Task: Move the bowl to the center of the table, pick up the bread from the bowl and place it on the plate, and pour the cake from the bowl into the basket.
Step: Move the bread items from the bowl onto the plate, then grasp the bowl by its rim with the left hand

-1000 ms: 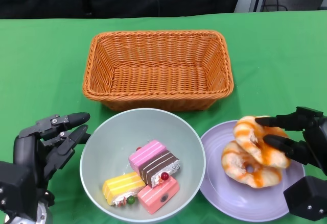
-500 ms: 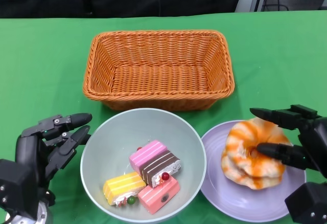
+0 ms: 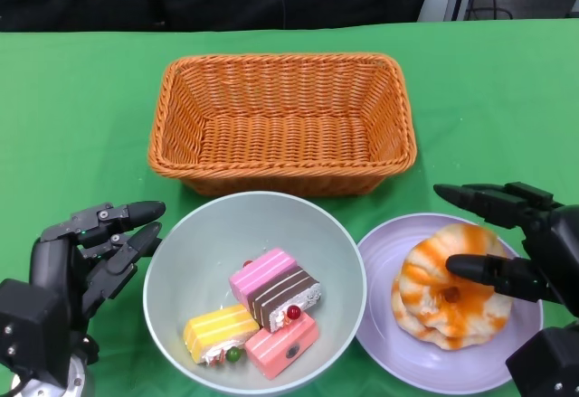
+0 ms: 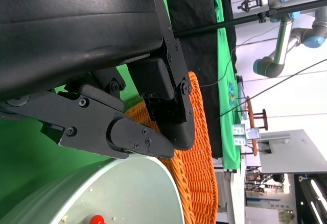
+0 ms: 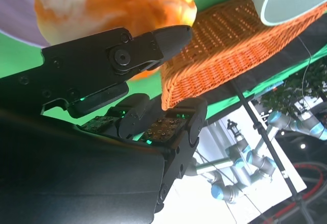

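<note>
A pale green bowl [image 3: 185, 261] stands at the table's near middle with several cake slices [image 3: 262, 311] in it. Two pieces of glazed orange bread [image 3: 434, 293] lie stacked on the lilac plate [image 3: 380, 325] to the bowl's right. My right hand [image 3: 516, 248] hovers over the bread with its fingers spread, one fingertip [image 3: 457, 266] close above the bread's top; the right wrist view shows the bread [image 5: 127, 4] just beyond the fingers [image 5: 117, 55]. My left hand [image 3: 86, 252] is closed just left of the bowl's rim, apart from it. The orange wicker basket [image 3: 280, 175] stands behind the bowl.
Green cloth covers the table [image 3: 72, 117]. The basket's wall [image 4: 204, 183] and the bowl's rim [image 4: 127, 183] appear past my left fingers in the left wrist view. Bare cloth lies left and right of the basket.
My right hand lowered one piece of bread onto another on the plate and let go; its fingers have spread and drawn up off the bread. The left hand has barely moved.
</note>
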`<action>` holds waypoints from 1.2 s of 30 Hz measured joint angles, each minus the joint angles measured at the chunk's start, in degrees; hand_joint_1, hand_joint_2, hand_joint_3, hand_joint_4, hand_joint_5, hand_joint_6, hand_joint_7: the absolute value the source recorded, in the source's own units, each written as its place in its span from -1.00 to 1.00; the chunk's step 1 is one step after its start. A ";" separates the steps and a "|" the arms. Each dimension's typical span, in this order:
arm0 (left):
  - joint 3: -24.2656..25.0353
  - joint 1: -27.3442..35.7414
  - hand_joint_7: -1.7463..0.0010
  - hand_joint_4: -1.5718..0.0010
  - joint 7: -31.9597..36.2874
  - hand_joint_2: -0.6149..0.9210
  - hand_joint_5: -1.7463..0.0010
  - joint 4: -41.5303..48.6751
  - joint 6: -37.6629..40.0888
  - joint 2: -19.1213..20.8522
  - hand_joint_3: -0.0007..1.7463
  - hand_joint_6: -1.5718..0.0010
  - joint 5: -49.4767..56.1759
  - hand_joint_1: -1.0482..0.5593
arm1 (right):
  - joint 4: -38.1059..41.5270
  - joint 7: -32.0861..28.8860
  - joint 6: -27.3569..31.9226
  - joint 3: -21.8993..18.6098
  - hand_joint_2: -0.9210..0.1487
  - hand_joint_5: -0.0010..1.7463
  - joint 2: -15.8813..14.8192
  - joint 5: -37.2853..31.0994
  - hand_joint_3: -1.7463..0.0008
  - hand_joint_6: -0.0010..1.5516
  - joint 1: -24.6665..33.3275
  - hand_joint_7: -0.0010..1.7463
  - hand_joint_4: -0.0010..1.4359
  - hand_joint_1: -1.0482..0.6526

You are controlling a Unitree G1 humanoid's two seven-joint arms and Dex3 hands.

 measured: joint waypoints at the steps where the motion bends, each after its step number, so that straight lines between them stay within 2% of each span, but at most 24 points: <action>1: 0.03 0.00 0.85 -0.32 -0.01 1.00 0.17 0.01 -0.03 0.00 -0.92 -0.57 -0.03 -0.13 | -0.10 0.16 -0.03 -0.12 -1.00 -0.76 0.01 0.42 0.93 -0.18 0.07 -1.00 -0.27 -0.65; 8: 0.11 -0.07 0.85 -0.32 -0.08 1.00 0.16 0.15 -0.13 0.01 -0.93 -0.58 -0.05 -0.16 | -2.27 4.98 -1.97 -1.18 -1.00 -0.78 0.04 5.08 0.90 -0.31 1.23 -1.00 -0.30 -0.68; 14: 0.12 -0.15 0.89 -0.24 -1.25 1.00 0.22 0.22 -0.24 0.65 -0.88 -0.52 -0.07 -0.14 | -8.68 12.17 -2.96 -4.87 -1.00 -0.76 1.71 15.72 0.83 -0.35 4.66 -0.99 -0.29 -0.60; 17: -0.28 -0.19 0.97 -0.24 -4.20 1.00 0.44 0.29 -2.37 2.23 -0.87 -0.45 -0.01 -0.12 | -11.85 15.11 -2.35 -7.00 -1.00 -0.75 2.77 20.63 0.81 -0.34 7.14 -0.99 -0.27 -0.54; 19: -0.81 -0.18 0.99 -0.27 -6.17 1.00 0.68 0.18 -4.45 3.60 -0.93 -0.36 0.19 -0.13 | -14.26 17.20 -0.58 -8.60 -1.00 -0.73 3.50 24.16 0.79 -0.34 8.73 -0.99 -0.25 -0.49; 23: -1.80 -0.09 1.00 -0.23 -7.41 1.00 0.87 -0.26 -8.43 5.57 -0.97 -0.25 1.07 -0.19 | -17.41 20.18 2.12 -11.53 -1.00 -0.71 5.30 28.55 0.73 -0.34 10.88 -0.99 -0.22 -0.44; 25: -2.37 0.06 1.00 -0.14 -7.33 1.00 0.95 -0.23 -11.46 6.75 -0.96 -0.12 2.70 -0.22 | -18.06 20.83 3.01 -12.91 -1.00 -0.70 6.37 29.86 0.73 -0.34 10.99 -0.99 -0.21 -0.45; 31: -2.69 0.21 1.00 -0.02 -3.46 1.00 1.00 0.48 -23.30 10.96 -0.92 0.04 10.89 -0.24 | -18.12 21.99 4.13 -15.71 -1.00 -0.68 8.44 30.61 0.72 -0.33 10.98 -0.99 -0.20 -0.47; 36: -2.15 0.49 1.00 0.08 6.03 1.00 1.00 0.30 -28.70 15.90 -0.87 0.13 24.76 -0.26 | -17.85 22.52 4.40 -16.96 -1.00 -0.67 9.77 30.74 0.73 -0.32 10.97 -0.99 -0.20 -0.47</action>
